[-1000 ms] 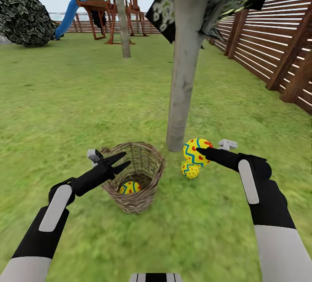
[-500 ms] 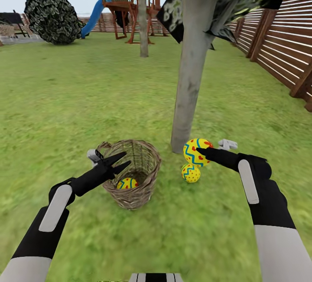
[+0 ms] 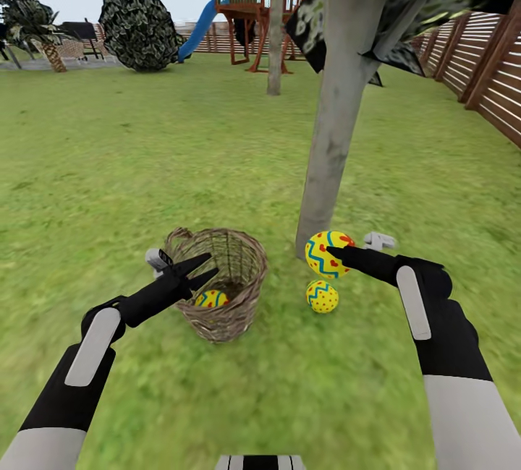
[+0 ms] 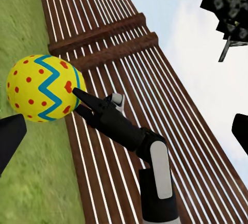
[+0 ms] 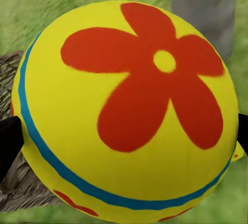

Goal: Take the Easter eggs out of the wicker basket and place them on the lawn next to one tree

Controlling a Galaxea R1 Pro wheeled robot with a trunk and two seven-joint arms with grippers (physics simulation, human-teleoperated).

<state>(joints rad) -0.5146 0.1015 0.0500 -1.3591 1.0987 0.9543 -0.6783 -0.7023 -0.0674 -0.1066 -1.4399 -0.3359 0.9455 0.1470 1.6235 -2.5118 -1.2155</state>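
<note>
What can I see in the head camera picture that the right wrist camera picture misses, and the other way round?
Head camera alone: the left gripper open above the wicker basket, one egg inside the basket, another egg on the lawn, the playset and fence.

Right wrist camera alone: a big red flower painted on the held egg.

Both: that egg, held in the right gripper, the tree trunk, the basket and grass.

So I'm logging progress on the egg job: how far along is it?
One yellow egg with red dots already lies on the green lawn beside the pale grey tree trunk. The right gripper holds a yellow flower-painted egg above it. One yellow egg is still in the brown wicker basket, by the open left gripper.
</note>
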